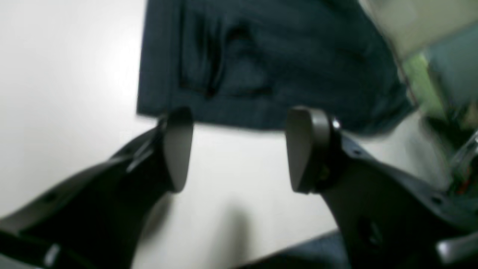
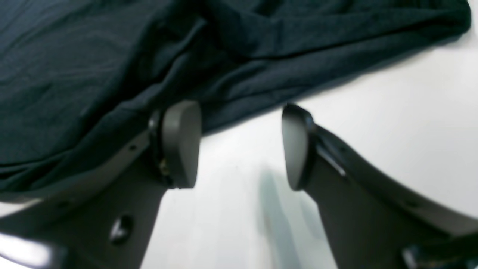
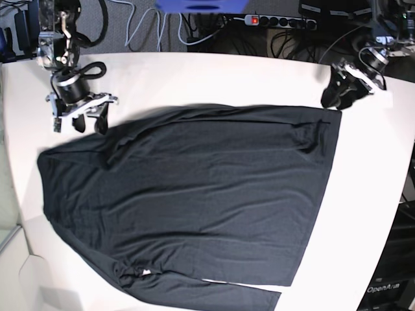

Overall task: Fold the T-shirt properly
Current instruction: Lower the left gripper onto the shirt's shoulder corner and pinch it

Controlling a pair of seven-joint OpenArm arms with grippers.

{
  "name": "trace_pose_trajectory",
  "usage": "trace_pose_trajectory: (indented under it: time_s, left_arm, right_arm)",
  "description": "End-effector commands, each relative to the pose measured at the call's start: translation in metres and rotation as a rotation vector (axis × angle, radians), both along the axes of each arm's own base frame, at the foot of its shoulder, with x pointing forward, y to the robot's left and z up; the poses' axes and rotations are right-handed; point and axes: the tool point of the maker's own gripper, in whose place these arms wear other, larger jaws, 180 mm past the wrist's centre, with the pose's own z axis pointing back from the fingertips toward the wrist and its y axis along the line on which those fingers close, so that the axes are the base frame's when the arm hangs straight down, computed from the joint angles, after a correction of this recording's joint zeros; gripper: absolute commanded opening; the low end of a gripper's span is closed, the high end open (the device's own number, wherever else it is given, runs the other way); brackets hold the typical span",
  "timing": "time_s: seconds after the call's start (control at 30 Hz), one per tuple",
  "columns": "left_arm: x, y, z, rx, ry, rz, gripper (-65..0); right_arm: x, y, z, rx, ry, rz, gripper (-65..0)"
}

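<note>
Both end effectors, left (image 1: 239, 149) and right (image 2: 241, 144), spread empty beside the blurred T-shirt (image 3: 194, 194).

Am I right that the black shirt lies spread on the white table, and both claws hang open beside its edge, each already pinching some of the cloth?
Not quite. The T-shirt does lie spread on the table, and the left gripper and right gripper are open at its edge, but neither pinches cloth. Both wrist views show bare table between the jaws.
</note>
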Motion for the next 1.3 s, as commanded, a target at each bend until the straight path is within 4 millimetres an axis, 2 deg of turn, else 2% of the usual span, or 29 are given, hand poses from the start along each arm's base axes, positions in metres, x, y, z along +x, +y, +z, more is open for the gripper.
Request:
trace_pose_trajectory:
  time_s: [0.0,0.2,0.4,0.47,0.53,0.67,0.8,0.87,1.0,1.1,1.27]
  left_arm:
    - [0.006,0.017,0.008,0.018,-0.023,0.017,-26.7]
    - [0.002,0.037,-0.010,0.096,0.013,0.015,-26.7]
    - [0.005,0.039,-0.012,0.116,0.014,0.013,-26.6]
    - [0.004,0.036,-0.018,0.127,0.054,-0.019,-26.7]
    - [0.014,0.033,-0.021,0.139,0.067,-0.040,-26.7]
    - [0.013,0.043,-0.038,0.197,0.136,-0.064,-26.7]
    - [0.011,0.039,-0.051,0.208,0.169,-0.079,-26.8]
    - [0.011,0.030,-0.055,0.192,0.170,-0.085,-26.9]
    - [0.012,0.020,-0.058,0.173,0.168,-0.092,-26.9]
    - [0.014,0.004,-0.062,0.144,0.164,-0.101,-26.9]
    - [0.024,-0.012,-0.061,0.119,0.145,-0.115,-26.9]
  right_arm:
    - [0.006,-0.003,0.012,-0.009,-0.045,0.000,-29.6]
    - [0.006,-0.003,0.012,-0.009,-0.045,0.000,-29.6]
    - [0.008,-0.003,0.013,-0.009,-0.049,0.000,-29.6]
    - [0.008,-0.003,0.013,-0.009,-0.049,0.000,-29.6]
    - [0.008,-0.003,0.013,-0.009,-0.051,0.000,-29.6]
    - [0.008,-0.003,0.013,-0.009,-0.051,0.000,-29.6]
    - [0.008,-0.003,0.013,-0.009,-0.051,0.000,-29.6]
    - [0.008,-0.003,0.013,-0.009,-0.051,0.000,-29.6]
    - [0.008,-0.003,0.013,-0.009,-0.051,0.000,-29.6]
    - [0.008,-0.003,0.013,-0.009,-0.051,0.000,-29.6]
    - [0.008,-0.003,0.013,-0.009,-0.051,0.000,-29.6]
